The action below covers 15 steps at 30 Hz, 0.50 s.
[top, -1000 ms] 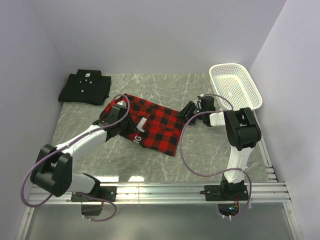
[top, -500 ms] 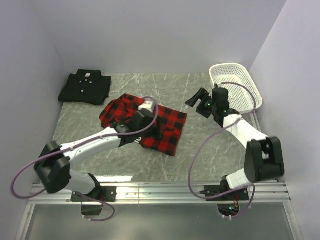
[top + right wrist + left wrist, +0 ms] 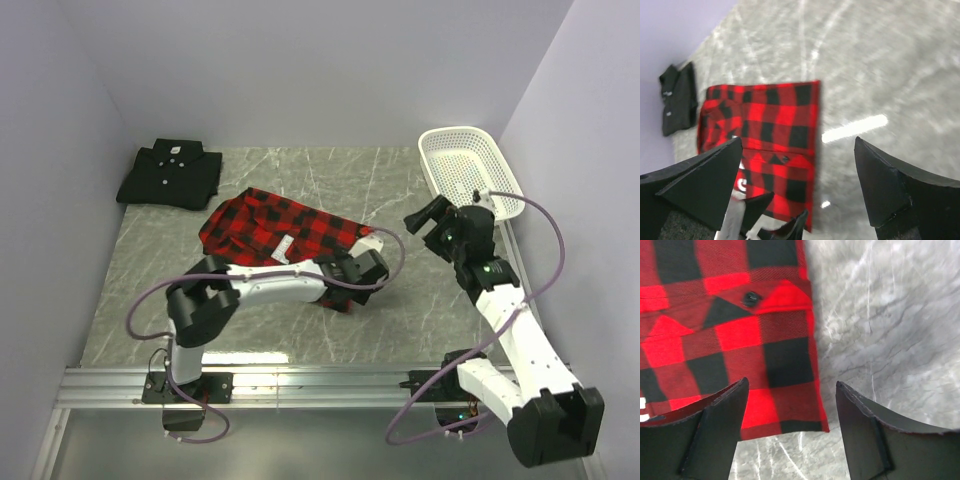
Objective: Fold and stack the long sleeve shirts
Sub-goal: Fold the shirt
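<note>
Grey marbled table (image 3: 420, 300) here, veined in white, with glare on it toward the front, nearer than the plaid shirt. The plaid shirt (image 3: 285, 235) lies flat about mid-table, folded to a rough rectangle. Its red-and-black checks face up, a dark button shows close to its right edge, and there's a scrap of white at its near side. Back and left of it, close by, the black shirt (image 3: 170, 175) sits folded, collar and small white buttons up. Back and right of it, well apart, stands the basket (image 3: 432, 165), white mesh. A metal rail (image 3: 320, 378) runs along the table's near edge.
</note>
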Available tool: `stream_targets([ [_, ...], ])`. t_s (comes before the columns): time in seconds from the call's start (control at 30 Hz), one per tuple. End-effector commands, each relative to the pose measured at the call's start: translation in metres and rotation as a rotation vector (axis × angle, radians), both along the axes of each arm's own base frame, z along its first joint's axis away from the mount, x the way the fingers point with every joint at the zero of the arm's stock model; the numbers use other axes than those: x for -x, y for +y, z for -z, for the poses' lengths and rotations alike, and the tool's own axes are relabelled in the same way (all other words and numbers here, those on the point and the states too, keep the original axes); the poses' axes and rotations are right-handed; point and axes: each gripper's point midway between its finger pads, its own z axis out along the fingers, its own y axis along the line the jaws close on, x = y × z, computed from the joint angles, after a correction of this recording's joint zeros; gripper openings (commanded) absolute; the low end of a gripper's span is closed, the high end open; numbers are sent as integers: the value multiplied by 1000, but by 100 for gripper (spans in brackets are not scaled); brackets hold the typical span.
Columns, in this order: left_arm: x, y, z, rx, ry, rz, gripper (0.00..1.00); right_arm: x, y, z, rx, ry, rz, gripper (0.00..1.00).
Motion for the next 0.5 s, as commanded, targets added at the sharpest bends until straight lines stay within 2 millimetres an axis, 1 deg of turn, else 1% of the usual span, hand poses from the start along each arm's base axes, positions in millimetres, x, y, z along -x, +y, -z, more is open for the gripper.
stream_targets([
  [0.0,0,-4,0,-98,-49,18,75,15,-20,20,20,37,97,100],
  [0.03,2,-7,8,-125,-42,24,74,18,-21,21,20,36,102,100],
  [0.07,6,-10,11,-140,-43,35,73,19,-23,24,21,42,105,100],
  [0.13,8,-10,15,-174,-46,37,72,22,-23,32,20,58,105,100],
  [0.17,10,-10,23,-201,-41,40,69,24,-22,34,16,61,102,100],
  [0.2,9,-11,24,-209,-41,38,67,26,-22,40,12,74,104,100],
  [0.23,11,-8,32,-240,-31,40,65,26,-22,41,8,70,102,100],
  [0.27,12,-7,36,-254,-28,39,63,27,-19,43,-3,70,88,100],
  [0.3,12,-8,37,-260,-27,37,58,27,-18,47,-13,70,86,100],
  [0.33,13,-6,43,-279,-20,37,55,27,-17,49,-21,69,80,100],
  [0.37,14,-4,46,-295,-13,37,51,27,-16,52,-23,70,81,99],
  [0.4,14,-4,47,-297,-11,31,39,28,-7,56,-55,66,41,99],
  [0.43,13,-3,47,-305,-13,28,32,28,-2,59,-73,69,16,99],
  [0.47,13,-3,46,-304,-14,25,20,28,3,61,-93,68,-4,99],
])
